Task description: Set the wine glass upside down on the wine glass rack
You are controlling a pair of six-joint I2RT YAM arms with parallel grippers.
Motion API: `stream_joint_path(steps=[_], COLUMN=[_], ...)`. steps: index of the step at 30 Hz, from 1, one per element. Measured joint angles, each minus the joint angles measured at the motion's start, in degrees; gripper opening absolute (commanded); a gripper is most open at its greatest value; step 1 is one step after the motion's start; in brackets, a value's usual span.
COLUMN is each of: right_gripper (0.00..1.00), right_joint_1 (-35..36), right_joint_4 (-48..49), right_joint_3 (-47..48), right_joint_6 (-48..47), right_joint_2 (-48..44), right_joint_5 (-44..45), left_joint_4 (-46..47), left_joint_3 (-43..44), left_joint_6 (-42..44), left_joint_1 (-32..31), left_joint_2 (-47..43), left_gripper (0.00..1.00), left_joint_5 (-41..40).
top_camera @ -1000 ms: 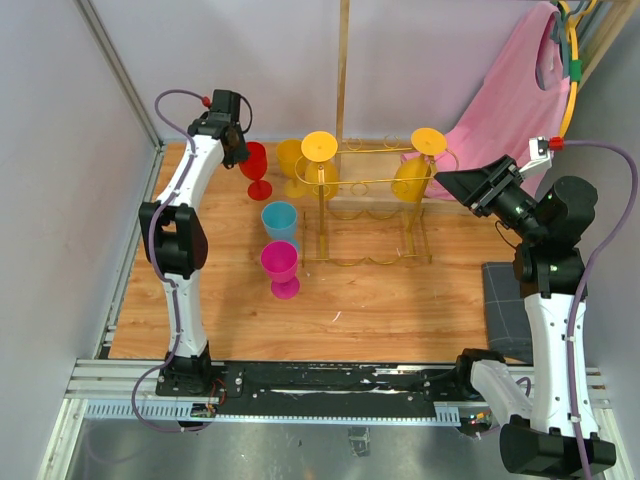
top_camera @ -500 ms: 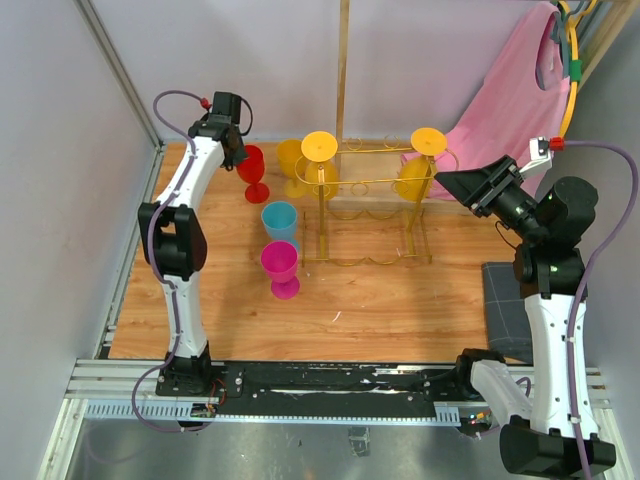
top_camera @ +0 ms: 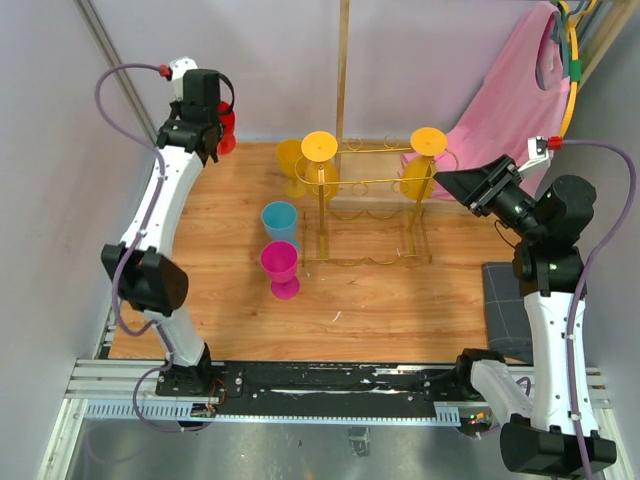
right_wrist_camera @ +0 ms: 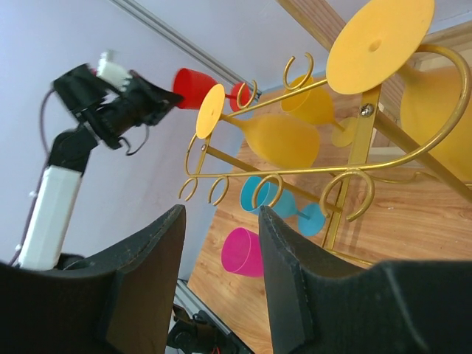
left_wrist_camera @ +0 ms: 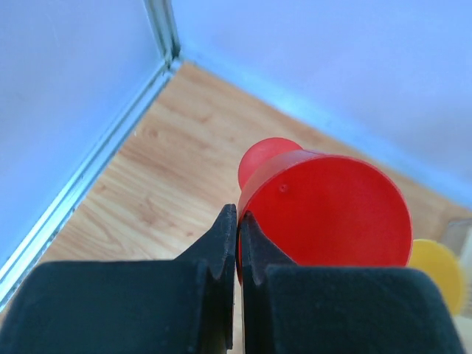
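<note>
My left gripper is shut on the rim of a red wine glass. It holds the glass in the air over the table's far left corner, as the top view shows the glass beside the gripper. The gold wire wine glass rack stands at the middle back. Two yellow glasses hang upside down on it. My right gripper hovers open and empty just right of the rack, its fingers partly apart.
A third yellow glass stands left of the rack. A blue glass and a pink glass stand in front of it. A wooden pole rises behind the rack, a pink cloth hangs back right, and a dark pad lies at the right edge.
My left gripper closed on the red glass's rim, then lifted it off the table, up and toward the back left corner. The right arm has not moved.
</note>
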Motion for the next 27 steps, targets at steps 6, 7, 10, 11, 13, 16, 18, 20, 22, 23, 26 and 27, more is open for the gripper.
stream_joint_path(steps=[6,7,10,11,13,16,18,20,22,23,26,27], right_gripper=[0.45,0.45,0.45,0.45,0.45,0.45,0.45,0.45,0.45,0.45,0.45,0.45], right_joint_1=[0.24,0.26,0.61,0.63,0.63,0.63,0.66,0.79,0.87,0.87,0.87,0.87], right_joint_4=[0.00,0.00,0.00,0.02,0.04,0.33,0.59,1.09,1.44,1.57,1.90,1.99], right_joint_3=[0.02,0.02,0.02,0.02,0.02,0.02,0.04,0.04,0.20,0.37,0.98,1.18], right_joint_6=[-0.02,-0.04,-0.22,-0.24,-0.46,-0.92,-1.07,-1.14,-1.20,-1.25,-1.42,-1.46], right_joint_2=[1.14,1.29,1.66,1.75,1.95,2.49,2.89,3.37,3.89,4.13,4.74,4.83], right_joint_5=[-0.02,-0.02,-0.02,-0.04,-0.04,-0.11,-0.20,-0.26,-0.44,-0.46,-0.70,-0.74], left_joint_4=[16.02,18.03,22.14,23.30,25.40,27.76,29.38,31.15,33.20,34.53,39.08,41.18], left_joint_3=[-11.06,-12.26,-13.00,-13.11,-13.84,-14.60,-14.95,-15.19,-15.98,-16.65,-18.88,-19.61], left_joint_6=[3.85,4.11,2.86,2.01,-0.02,-3.78,-6.78,-10.56,-14.10,-16.04,-21.84,-24.02], left_joint_1=[-7.23,-8.46,-9.60,-9.51,-9.16,-9.16,-9.18,-9.18,-9.16,-9.18,-9.18,-9.18], left_joint_2=[-16.24,-18.45,-23.23,-24.63,-27.30,-30.49,-31.82,-32.50,-32.74,-32.74,-32.00,-31.39], left_gripper=[0.00,0.00,0.00,0.00,0.00,0.00,0.00,0.00,0.00,0.00,0.00,0.00], left_joint_5=[-4.94,-4.68,-1.44,0.46,5.05,13.44,19.98,27.26,33.83,37.31,48.19,52.43])
